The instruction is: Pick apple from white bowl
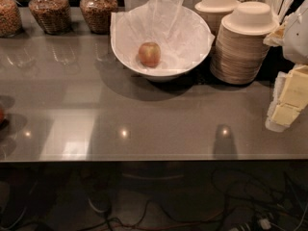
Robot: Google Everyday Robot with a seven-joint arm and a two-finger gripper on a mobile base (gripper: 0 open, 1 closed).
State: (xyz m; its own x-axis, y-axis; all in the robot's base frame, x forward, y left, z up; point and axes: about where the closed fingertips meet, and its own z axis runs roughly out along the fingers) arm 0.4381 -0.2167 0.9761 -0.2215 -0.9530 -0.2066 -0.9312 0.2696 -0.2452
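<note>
**Pink-red apple sits alone in white bowl, robot's claw off at the desk's right edge**

The apple (149,54), small and round, reddish-pink with a yellow patch on its flank, rests at the bottom of the white bowl (166,74), which stands at the middle of the far edge of the grey desk (144,119). Crinkled translucent paper (163,13) lines the bowl and rises above its rim at the back. It was likely put there to cushion the fruit. Only the paper beneath it touches the apple, which is far smaller than the bowl and open from above.

The robot's claw (288,105), pale yellow and white, hangs at the desk's right edge. It is well apart from the bowl and partly cut off by the view, so whether it is wide or narrow cannot be told.

Stacks of beige disposable bowls (240,52) stand just beside the white bowl toward the far right corner, roughly between it and the claw. Glass jars (98,8) line the far left corner. By this showing the pick is not yet begun, and a straight sweep across could clip the stacks.
</note>
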